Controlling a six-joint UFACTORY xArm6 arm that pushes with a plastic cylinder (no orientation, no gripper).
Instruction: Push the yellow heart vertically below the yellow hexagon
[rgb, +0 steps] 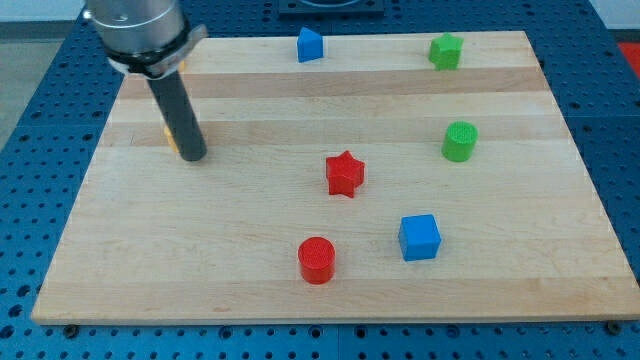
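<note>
The tip (192, 157) is set at the table's (300, 285) far left, against a yellow sliver (170, 137), judged the heart, mostly hidden. No fingers exist. Only a sliver of the hexagon can be seen.

1. The tool's dark rod stands near the left edge of the pale wooden table (250, 290); my tip (193, 157) rests against a small yellow block (170, 137), mostly hidden behind the rod.
2. Right of it, bare wood runs to the red star block (345, 173).
3. The red cylinder block (317, 259) and blue cube block (419, 237) stand near the bottom, a gap between them.
4. The green cylinder block (460, 141), the green block of unclear shape (446, 50) and a small blue block (310, 45) occupy the right side and top edge.
</note>
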